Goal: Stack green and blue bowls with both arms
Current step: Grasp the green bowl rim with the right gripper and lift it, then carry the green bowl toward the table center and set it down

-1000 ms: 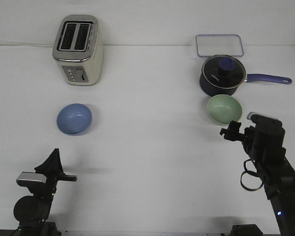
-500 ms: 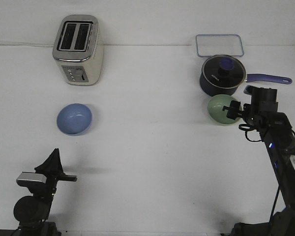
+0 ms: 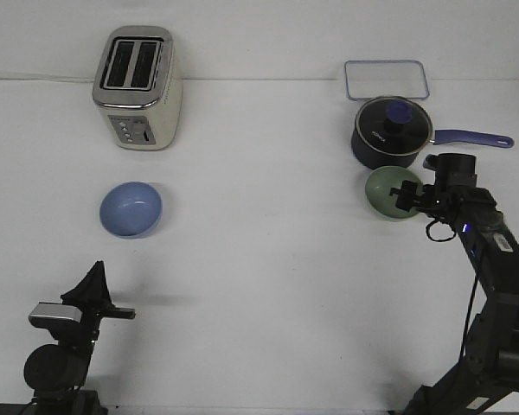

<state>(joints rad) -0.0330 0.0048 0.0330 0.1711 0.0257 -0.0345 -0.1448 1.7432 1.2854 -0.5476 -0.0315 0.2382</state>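
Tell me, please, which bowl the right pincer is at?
The green bowl, beside the saucepan; the right pincer is at its rim. The blue bowl sits alone, far left.

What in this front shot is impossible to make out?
- Right hand: its dark tip overlaps the green bowl; open or shut, gripping or not, is unclear.
- Left hand: seen from behind, so its opening is hidden.
- Toaster button markings: too small.
- Saucepan contents: hidden by its lid.

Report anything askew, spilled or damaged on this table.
Nothing stands out. The blue bowl and green bowl sit upright and apart, the toaster stands straight, and the saucepan has its lid on. No spills show.
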